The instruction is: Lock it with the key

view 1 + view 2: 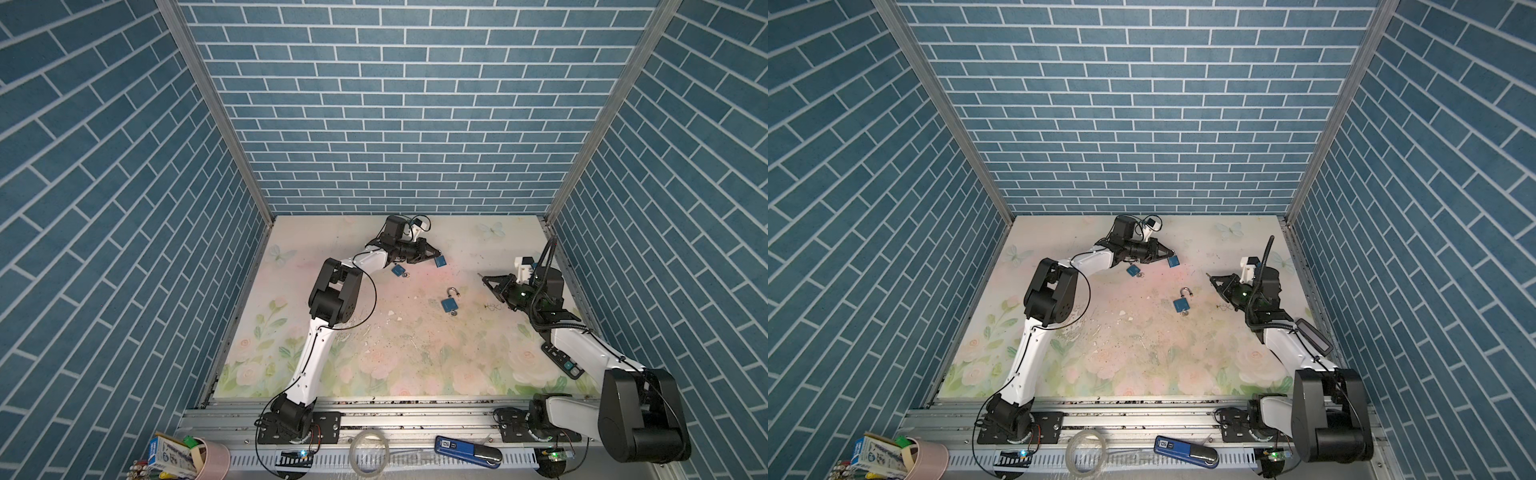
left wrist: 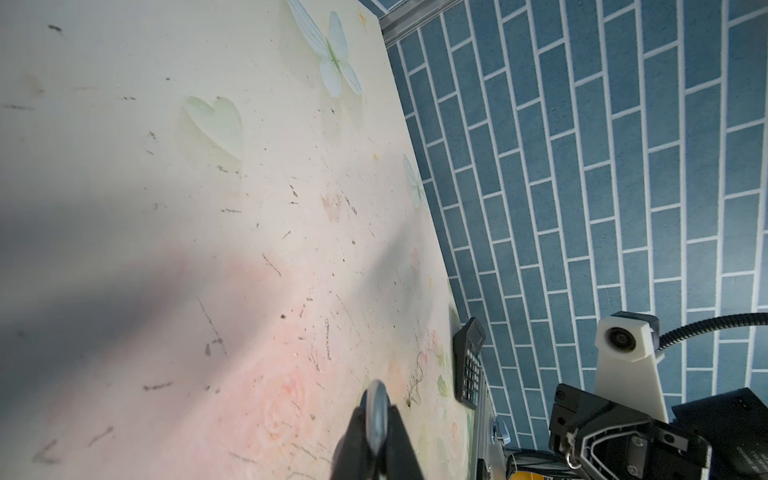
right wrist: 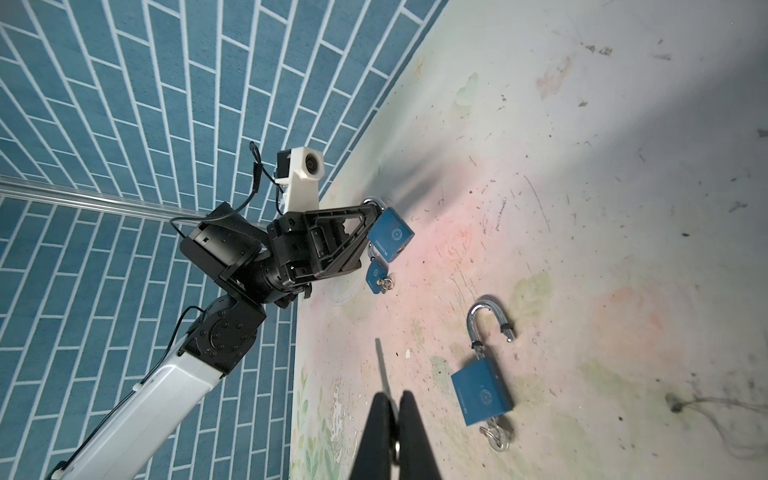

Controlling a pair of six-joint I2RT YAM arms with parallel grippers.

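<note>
My left gripper is shut on the steel shackle of a blue padlock, holding it above the back of the table with its body hanging free. My right gripper is shut on a thin silver key, whose blade points toward the left arm. The key and the held padlock are well apart. Whether the held padlock's shackle is open cannot be told.
A second blue padlock lies mid-table with its shackle open and a key ring at its base. A smaller blue padlock lies under the left gripper. A calculator lies by the right edge.
</note>
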